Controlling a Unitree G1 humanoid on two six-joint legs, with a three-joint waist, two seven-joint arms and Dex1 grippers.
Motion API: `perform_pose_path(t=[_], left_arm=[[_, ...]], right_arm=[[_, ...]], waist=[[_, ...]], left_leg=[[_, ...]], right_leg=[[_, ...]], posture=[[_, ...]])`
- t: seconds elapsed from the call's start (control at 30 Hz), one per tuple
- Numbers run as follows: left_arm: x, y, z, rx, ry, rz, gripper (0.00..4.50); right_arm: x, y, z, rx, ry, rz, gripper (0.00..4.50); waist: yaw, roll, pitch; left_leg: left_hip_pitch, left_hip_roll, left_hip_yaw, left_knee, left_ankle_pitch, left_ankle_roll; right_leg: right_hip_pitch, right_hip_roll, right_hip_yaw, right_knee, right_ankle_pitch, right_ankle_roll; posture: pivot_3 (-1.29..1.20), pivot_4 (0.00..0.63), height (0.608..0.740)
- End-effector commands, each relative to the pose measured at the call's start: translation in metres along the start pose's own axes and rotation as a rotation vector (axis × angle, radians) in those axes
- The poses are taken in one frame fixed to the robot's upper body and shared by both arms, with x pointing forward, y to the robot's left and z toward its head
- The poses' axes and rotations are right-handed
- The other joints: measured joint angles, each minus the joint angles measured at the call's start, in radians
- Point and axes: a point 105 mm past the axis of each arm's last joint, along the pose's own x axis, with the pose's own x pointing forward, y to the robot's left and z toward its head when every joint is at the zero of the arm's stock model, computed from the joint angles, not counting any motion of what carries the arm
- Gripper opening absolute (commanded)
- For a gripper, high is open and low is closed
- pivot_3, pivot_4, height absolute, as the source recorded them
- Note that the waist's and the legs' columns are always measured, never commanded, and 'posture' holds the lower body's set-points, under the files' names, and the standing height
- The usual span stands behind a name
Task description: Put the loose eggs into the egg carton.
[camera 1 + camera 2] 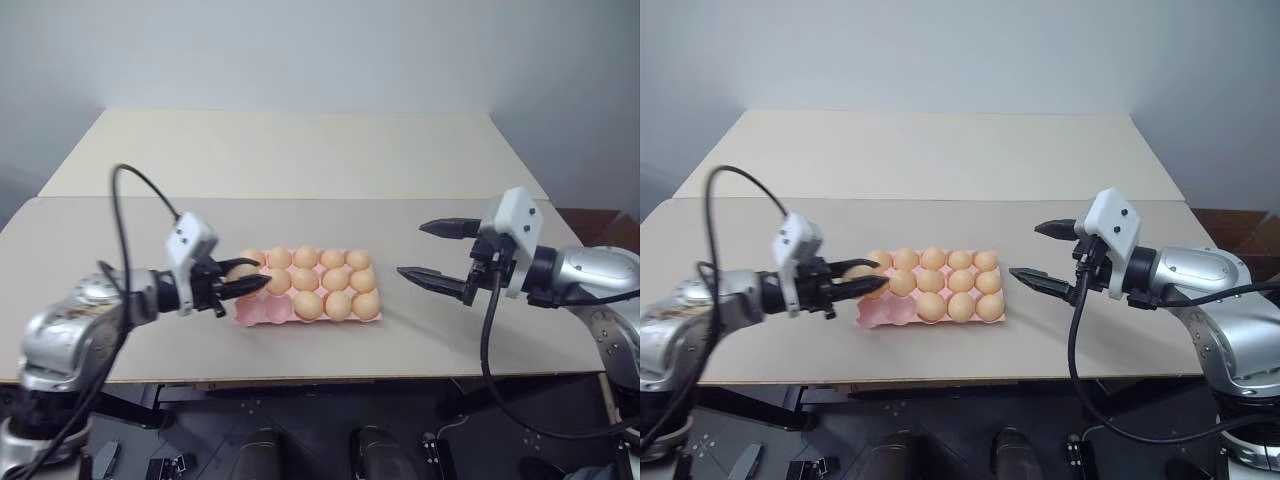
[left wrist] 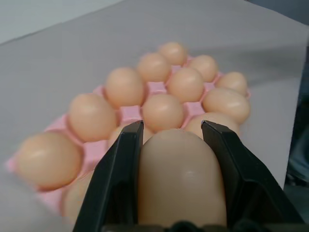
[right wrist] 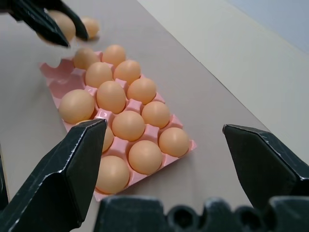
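The left gripper point(image 1: 245, 283), at the lower left of the head view, is clamped on a pale orange egg point(image 2: 181, 183), its forearm reaching in from the left edge and its black fingers pointing right and slightly down at the near left corner of the pink egg carton point(image 1: 262, 312). The carton lies at centre frame on the beige table point(image 1: 300, 150), most cups filled with eggs. At right, the right gripper point(image 1: 432, 250) hovers beside the carton, jaws spread wide and empty, pointing left.
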Motion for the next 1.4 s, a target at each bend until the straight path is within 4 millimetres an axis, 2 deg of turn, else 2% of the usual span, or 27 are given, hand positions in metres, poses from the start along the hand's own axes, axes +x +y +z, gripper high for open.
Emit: perform_pose_path(t=[0.03, 0.1, 0.27, 0.37, 0.4, 0.53, 0.67, 0.77, 0.97, 1.1, 1.2, 1.4], left_arm=[[0.009, 0.005, 0.008, 0.05, -0.02, 0.017, 1.77], [0.012, 0.006, 0.008, 0.054, -0.026, 0.008, 1.77], [0.015, 0.002, 0.01, 0.039, -0.035, -0.042, 3.26], [0.011, -0.004, 0.012, 0.029, -0.046, -0.084, 4.28], [0.008, -0.004, 0.012, 0.032, -0.043, -0.084, 4.47], [-0.003, 0.005, 0.018, 0.028, -0.068, -0.024, 4.47], [-0.027, 0.018, 0.025, 0.105, -0.085, 0.061, 4.47], [-0.061, 0.024, 0.03, 0.172, -0.096, 0.118, 4.47], [-0.143, 0.028, 0.015, 0.271, -0.006, 0.3, 4.47], [-0.185, 0.009, -0.003, 0.25, 0.023, 0.335, 4.47], [-0.195, 0.003, -0.014, 0.209, 0.033, 0.368, 4.47], [-0.188, 0.004, -0.02, 0.182, -0.007, 0.406, 4.47]], right_arm=[[-0.007, 0.001, 0.012, -0.037, -0.031, -0.037, 4.5], [-0.009, 0.001, 0.013, -0.037, -0.032, -0.047, 4.5], [-0.011, 0.0, 0.014, -0.034, -0.034, -0.068, 4.5], [-0.011, -0.001, 0.014, -0.033, -0.035, -0.074, 4.5], [-0.011, -0.001, 0.014, -0.035, -0.035, -0.077, 4.5], [-0.008, -0.002, 0.015, -0.033, -0.042, -0.076, 4.5], [-0.006, -0.004, 0.015, -0.033, -0.052, -0.064, 4.5], [-0.005, -0.004, 0.015, -0.039, -0.06, -0.044, 4.5], [-0.002, -0.009, 0.01, -0.055, -0.061, -0.003, 4.5], [-0.002, -0.013, 0.006, -0.062, -0.059, 0.011, 4.5], [-0.003, -0.014, 0.002, -0.054, -0.054, 0.018, 4.5], [-0.002, -0.017, 0.003, -0.053, -0.05, 0.017, 4.5]], waist=[[-0.002, 0.0, 0.0], [-0.004, 0.0, 0.0], [-0.003, 0.0, 0.0], [-0.003, 0.0, 0.0], [-0.003, 0.0, 0.0], [-0.005, 0.0, 0.0], [-0.009, 0.0, 0.0], [-0.013, 0.0, 0.0], [-0.022, 0.0, 0.0], [-0.02, 0.0, 0.0], [-0.01, 0.001, 0.0], [0.003, 0.0, 0.0]], left_leg=[[0.0, 0.0, 0.0, 0.0, 0.0, 0.0], [0.001, 0.0, 0.0, 0.0, 0.0, 0.0], [0.001, 0.0, 0.0, 0.0, 0.0, 0.0], [0.001, 0.0, 0.0, 0.0, 0.0, 0.0], [0.0, 0.0, 0.0, 0.0, 0.0, 0.0], [0.001, 0.0, 0.0, 0.0, 0.0, 0.0], [0.001, 0.0, -0.001, 0.0, 0.0, 0.0], [0.001, 0.001, 0.0, 0.0, 0.0, 0.0], [0.001, 0.002, 0.001, 0.0, 0.0, 0.0], [0.001, 0.002, 0.002, 0.0, 0.0, 0.0], [0.001, 0.002, 0.002, 0.0, 0.0, 0.0], [0.002, 0.002, 0.002, 0.0, 0.0, 0.0]], right_leg=[[0.0, 0.0, 0.0, 0.0, 0.0, 0.0], [0.0, 0.0, 0.0, 0.001, 0.0, 0.0], [0.0, 0.0, 0.0, 0.001, 0.0, 0.0], [0.0, 0.0, 0.0, 0.0, 0.0, 0.0], [0.0, 0.0, 0.0, 0.0, 0.0, 0.0], [0.0, 0.0, 0.0, 0.001, 0.0, 0.001], [0.0, 0.001, 0.0, 0.001, -0.002, 0.003], [0.0, 0.0, 0.0, 0.001, -0.001, 0.002], [-0.001, 0.0, 0.0, 0.0, -0.001, -0.001], [-0.001, -0.001, 0.0, 0.0, -0.006, -0.003], [-0.001, -0.002, 0.0, 0.0, -0.006, -0.003], [-0.001, -0.001, 0.0, 0.0, -0.007, -0.002]], posture=[[0.0, 0.15, 0.74], [0.0, 0.15, 0.74], [0.0, 0.15, 0.74], [0.0, 0.15, 0.74], [0.0, 0.15, 0.74], [0.0, 0.15, 0.74], [0.0, 0.15, 0.74], [0.0, 0.15, 0.74], [0.0, 0.15, 0.74], [0.0, 0.15, 0.74], [0.0, 0.15, 0.74], [0.0, 0.15, 0.74]])
